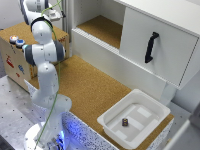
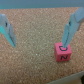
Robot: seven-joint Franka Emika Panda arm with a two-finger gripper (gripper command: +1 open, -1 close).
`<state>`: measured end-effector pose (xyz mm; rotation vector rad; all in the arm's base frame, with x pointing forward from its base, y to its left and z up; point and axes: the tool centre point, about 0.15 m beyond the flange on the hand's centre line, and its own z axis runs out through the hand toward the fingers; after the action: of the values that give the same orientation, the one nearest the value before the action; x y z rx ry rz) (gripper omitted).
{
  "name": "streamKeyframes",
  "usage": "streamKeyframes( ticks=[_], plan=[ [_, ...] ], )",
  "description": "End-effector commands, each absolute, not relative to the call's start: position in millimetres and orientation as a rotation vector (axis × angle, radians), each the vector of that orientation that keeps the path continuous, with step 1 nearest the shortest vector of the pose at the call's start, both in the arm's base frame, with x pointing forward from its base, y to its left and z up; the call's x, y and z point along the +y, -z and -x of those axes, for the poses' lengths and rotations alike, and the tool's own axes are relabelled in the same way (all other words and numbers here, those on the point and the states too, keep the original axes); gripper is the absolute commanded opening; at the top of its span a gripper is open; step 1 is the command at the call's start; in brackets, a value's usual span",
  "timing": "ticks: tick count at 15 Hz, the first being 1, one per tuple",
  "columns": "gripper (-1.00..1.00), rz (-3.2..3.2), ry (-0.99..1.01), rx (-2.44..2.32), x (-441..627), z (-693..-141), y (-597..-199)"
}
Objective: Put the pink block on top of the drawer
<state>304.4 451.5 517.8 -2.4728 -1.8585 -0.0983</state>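
Your inventory for this moment:

1. Gripper (image 2: 40, 29), wrist view only: both pale blue fingers (image 2: 9, 29) stand wide apart with nothing between them, so you have it open. It hangs over the cork surface, touching nothing.

2. Pink block (image 2: 63, 51): it sits on the wooden box's cork top (image 2: 30, 55), upright, dark markings on its top face. It lies just below the tip of one finger, outside the gap rather than centred in it. You cannot tell whether that fingertip touches it. In the exterior view the block is not visible.

3. White tray (image 1: 111, 126), exterior view, toward 5 o'clock of the frame: a shallow rectangular bin resting on the desk's near corner. Contents: one small dark block-like object (image 1: 125, 121), standing near the tray's middle. Too small for you to identify further.

4. Sliding door, at 2 o'clock: a white front with a black handle (image 1: 151, 47), closed flush in the white cabinet. The space behind it is hidden from you.

5. Cabinet shelf (image 1: 102, 27), at 12 o'clock: an open compartment with a cork floor.

6. Wooden box (image 1: 15, 62), at 9 o'clock, behind the white arm (image 1: 47, 75): it carries small coloured round items (image 1: 16, 41) on its top; their kind is unclear to you
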Motion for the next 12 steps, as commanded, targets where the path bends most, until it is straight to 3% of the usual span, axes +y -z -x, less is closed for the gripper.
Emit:
streamKeyframes(
  ticks=[1,3,8,12],
  plan=[
    [1.00,2.462,0.125,-1.828,445.6,-297.5,-514.7],
    [1.00,2.481,0.105,-1.857,454.3,-300.1,-520.7],
    [1.00,2.478,0.164,-1.958,509.0,-232.8,-560.5],
    [1.00,2.376,0.096,-2.135,548.9,-187.2,-559.2]
  ],
)
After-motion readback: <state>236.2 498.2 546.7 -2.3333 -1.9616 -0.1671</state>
